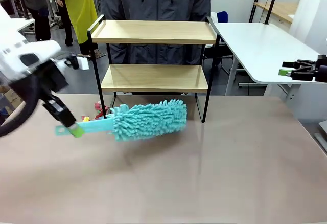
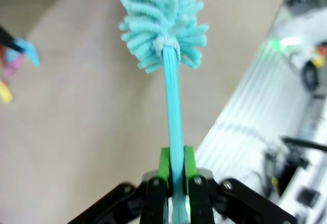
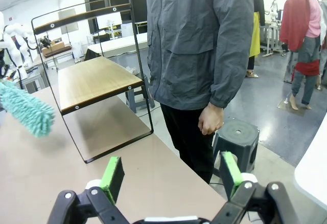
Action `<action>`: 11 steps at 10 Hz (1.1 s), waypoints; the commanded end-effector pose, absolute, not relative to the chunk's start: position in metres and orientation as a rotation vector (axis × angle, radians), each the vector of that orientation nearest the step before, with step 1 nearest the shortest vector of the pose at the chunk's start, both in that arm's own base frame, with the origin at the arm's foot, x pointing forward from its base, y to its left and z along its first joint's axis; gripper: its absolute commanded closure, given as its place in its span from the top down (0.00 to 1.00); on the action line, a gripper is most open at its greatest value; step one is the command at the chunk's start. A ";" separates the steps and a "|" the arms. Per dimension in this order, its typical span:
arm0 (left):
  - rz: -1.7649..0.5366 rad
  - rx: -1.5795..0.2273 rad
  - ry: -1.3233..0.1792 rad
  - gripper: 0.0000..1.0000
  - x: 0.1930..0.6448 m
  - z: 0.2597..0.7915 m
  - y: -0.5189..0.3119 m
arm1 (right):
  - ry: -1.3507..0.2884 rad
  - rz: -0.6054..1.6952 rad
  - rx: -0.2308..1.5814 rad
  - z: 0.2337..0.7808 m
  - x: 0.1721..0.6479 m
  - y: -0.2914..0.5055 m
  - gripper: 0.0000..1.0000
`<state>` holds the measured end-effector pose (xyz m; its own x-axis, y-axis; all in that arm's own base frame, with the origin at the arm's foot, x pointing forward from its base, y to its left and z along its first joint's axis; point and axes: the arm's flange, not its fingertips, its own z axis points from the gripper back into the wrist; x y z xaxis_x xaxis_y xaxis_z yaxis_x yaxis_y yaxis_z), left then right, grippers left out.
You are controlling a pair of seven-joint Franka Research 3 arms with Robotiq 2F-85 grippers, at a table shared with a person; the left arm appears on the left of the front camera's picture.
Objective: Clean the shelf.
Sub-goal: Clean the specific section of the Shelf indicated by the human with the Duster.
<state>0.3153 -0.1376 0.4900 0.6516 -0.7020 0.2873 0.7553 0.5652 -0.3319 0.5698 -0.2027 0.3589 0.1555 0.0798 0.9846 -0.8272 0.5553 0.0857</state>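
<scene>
The shelf (image 1: 153, 78) stands at the far middle of the table, both wooden boards bare; in the right wrist view the shelf (image 3: 92, 81) is seen from its side. A teal fluffy duster (image 1: 148, 119) lies low over the table just in front of the shelf's lower left. My left gripper (image 1: 76, 130) is shut on the end of its handle. The left wrist view shows the green pads (image 2: 163, 166) clamped on the teal handle (image 2: 173, 111), the fluffy head (image 2: 163, 19) pointing away. My right gripper (image 1: 286, 71) hovers open at the far right, its fingers (image 3: 112, 177) wide apart and holding nothing.
A person in a grey jacket (image 3: 199, 55) stands right behind the shelf. Small red and yellow bits (image 1: 97, 112) lie by the shelf's left front leg. A white side table (image 1: 265, 45) stands at the right. The tan tabletop (image 1: 214, 173) spreads toward me.
</scene>
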 end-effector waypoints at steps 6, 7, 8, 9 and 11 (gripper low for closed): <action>-1.132 -0.234 0.234 0.13 0.301 0.613 -0.096 | -1.253 0.747 0.744 0.361 0.571 -0.200 1.00; -1.141 -0.216 0.257 0.13 0.305 0.617 -0.099 | -1.253 0.747 0.744 0.361 0.571 -0.200 1.00; -1.130 -0.201 0.275 0.13 0.309 0.618 -0.103 | -1.253 0.747 0.744 0.361 0.571 -0.200 1.00; -1.142 -0.120 0.293 0.13 0.312 0.610 -0.112 | -1.253 0.747 0.744 0.361 0.571 -0.200 1.00; -1.110 -0.235 0.255 0.13 0.301 0.613 -0.104 | -1.253 0.747 0.744 0.361 0.571 -0.200 1.00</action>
<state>0.3075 -0.1119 0.6085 0.4109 -0.9033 -0.1236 0.8538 0.4288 -0.2952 0.5698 -0.2027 0.3589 0.1555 0.0798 0.9846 -0.8272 0.5553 0.0856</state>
